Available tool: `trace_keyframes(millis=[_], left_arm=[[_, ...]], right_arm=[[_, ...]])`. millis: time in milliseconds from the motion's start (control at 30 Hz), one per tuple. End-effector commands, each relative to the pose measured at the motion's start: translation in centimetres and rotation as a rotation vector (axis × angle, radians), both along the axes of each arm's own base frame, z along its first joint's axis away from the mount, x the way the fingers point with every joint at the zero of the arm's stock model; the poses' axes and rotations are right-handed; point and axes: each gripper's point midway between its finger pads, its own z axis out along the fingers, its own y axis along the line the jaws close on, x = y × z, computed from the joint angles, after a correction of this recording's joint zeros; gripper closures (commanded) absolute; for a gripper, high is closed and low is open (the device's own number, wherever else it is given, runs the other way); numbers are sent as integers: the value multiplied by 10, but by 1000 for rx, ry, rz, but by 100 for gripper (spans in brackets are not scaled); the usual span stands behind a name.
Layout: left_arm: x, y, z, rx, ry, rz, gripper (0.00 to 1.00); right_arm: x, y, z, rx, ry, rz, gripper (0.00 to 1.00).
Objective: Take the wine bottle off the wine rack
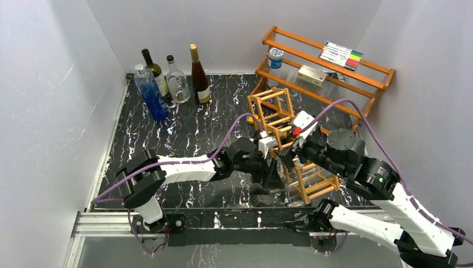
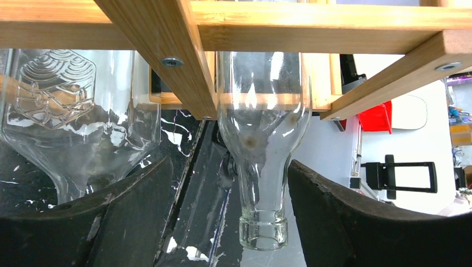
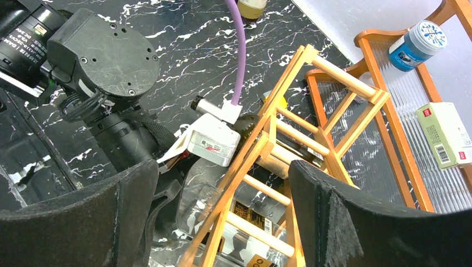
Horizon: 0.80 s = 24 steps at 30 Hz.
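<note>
The wine rack (image 1: 277, 118) is an orange-brown lattice lying across the middle of the table. A clear wine bottle (image 1: 285, 176) lies in its near end. In the left wrist view the bottle's neck (image 2: 261, 189) hangs below the rack's bars (image 2: 167, 50), between my open fingers, with a gap only on the left. My left gripper (image 1: 272, 166) (image 2: 229, 167) is open around that neck. A second clear, embossed bottle (image 2: 53, 105) lies to the left. My right gripper (image 1: 294, 149) (image 3: 222, 167) is open above the rack (image 3: 311, 111), straddling its bars over the labelled clear bottle (image 3: 203, 181).
A two-tier wooden shelf (image 1: 357, 84) at the back right holds a jar (image 1: 275, 57), a box (image 1: 312, 74) and markers (image 1: 341, 54). Several bottles stand at the back left, among them a blue one (image 1: 150, 92) and a dark red one (image 1: 199, 75). White walls enclose the table.
</note>
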Motion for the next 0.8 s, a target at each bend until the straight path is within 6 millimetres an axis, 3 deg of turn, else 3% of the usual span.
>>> trace_keyframes(millis=[0,200,333,400,767], left_arm=[[1,-1,19,-19,-62,22,29],[-14,4,16,-5,-48,3,32],[-22,1,20,-26,-34,-12,20],[-25,-1,22,-36,-31,-18,19],[-28,-10,15,-30,-5,-46,33]], right_arm=[[0,-6,25,76,-44,-24,2],[1,-2,20,66,-36,-19,2],[2,0,17,59,-28,-14,2],[2,2,17,59,-27,-10,2],[0,0,18,57,-19,-10,2]])
